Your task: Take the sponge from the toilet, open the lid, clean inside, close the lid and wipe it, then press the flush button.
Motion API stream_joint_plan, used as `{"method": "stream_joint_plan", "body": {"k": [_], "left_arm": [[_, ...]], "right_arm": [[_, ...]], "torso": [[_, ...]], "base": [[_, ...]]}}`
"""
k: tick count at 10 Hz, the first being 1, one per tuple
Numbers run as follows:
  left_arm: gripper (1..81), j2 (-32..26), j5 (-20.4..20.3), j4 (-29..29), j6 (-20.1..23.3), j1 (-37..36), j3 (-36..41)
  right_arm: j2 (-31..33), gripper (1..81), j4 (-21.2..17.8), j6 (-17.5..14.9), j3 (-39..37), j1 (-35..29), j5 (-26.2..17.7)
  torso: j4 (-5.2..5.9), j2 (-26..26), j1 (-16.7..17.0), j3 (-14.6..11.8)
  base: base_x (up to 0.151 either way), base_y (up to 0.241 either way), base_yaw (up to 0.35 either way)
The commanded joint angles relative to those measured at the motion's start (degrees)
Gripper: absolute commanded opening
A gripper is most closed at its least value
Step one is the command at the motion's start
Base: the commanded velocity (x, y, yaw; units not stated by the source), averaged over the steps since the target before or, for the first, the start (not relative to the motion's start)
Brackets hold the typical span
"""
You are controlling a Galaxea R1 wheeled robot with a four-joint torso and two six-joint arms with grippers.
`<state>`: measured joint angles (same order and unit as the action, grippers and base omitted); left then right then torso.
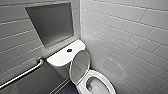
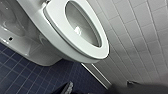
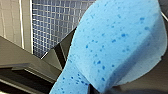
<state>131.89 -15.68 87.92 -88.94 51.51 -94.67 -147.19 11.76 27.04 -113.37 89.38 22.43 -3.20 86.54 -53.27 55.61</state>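
A: Holding anything in the right gripper (image 3: 90,88)?

B: Yes. Closed on the sponge (image 3: 112,47): bright blue, flecked with darker blue, held right up close to the wrist camera. Cannot read the exact gap, with the foam covering most of the gripper.

A: Touching anything else with it?

B: Cannot tell of any contact. Behind the sponge, well apart, just the dark blue tiled floor and a strip of light tiles.

A: And the left gripper (image 2: 66,88)?

B: Dark shapes only, at the edge of its wrist view. Cannot tell whether wide or narrow, or whether gripping anything. Sits near the toilet, over dark blue floor tiles (image 2: 22,75), close to the white seat (image 2: 71,35) and the outside of the bowl.

A: How about the toilet (image 1: 83,83) itself?

B: Tucked into a corner of white tiled wall (image 1: 130,37). Lid (image 1: 80,65) up, standing nearly upright just in front of the tank (image 1: 58,60). Seat down around the open bowl, pale inside. Flush button (image 1: 69,50) round and dark, in the middle of the flat tank top.

A: Anything beside the tank?

B: A metal grab bar (image 1: 25,72) slanting along the wall beside it, and a grey recessed niche (image 1: 51,22) above.
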Motion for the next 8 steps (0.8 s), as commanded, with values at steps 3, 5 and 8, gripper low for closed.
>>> {"method": "stream_joint_plan", "body": {"k": [3, 5, 8], "left_arm": [[81.1, 0.7, 11.5, 12.1, -2.2, 12.2, -0.3], [81.1, 3.7, 11.5, 12.1, -2.2, 17.2, -5.9], [81.1, 9.2, 11.2, 11.8, -2.3, 22.7, -16.3]], "right_arm": [[1.4, 1.0, 2.3, -0.1, 0.7, -0.6, -2.9], [1.3, 1.0, 2.7, -0.1, 0.8, -0.6, -2.9], [0.7, 1.0, 3.3, -0.1, 0.5, -1.0, -2.9]], "torso": [[0.0, 0.0, 0.0, 0.0], [0.0, 0.0, 0.0, 0.0], [0.0, 0.0, 0.0, 0.0]], "base": [[0.0, 0.0, 0.0], [0.0, 0.0, 0.0], [0.0, 0.0, 0.0]]}}
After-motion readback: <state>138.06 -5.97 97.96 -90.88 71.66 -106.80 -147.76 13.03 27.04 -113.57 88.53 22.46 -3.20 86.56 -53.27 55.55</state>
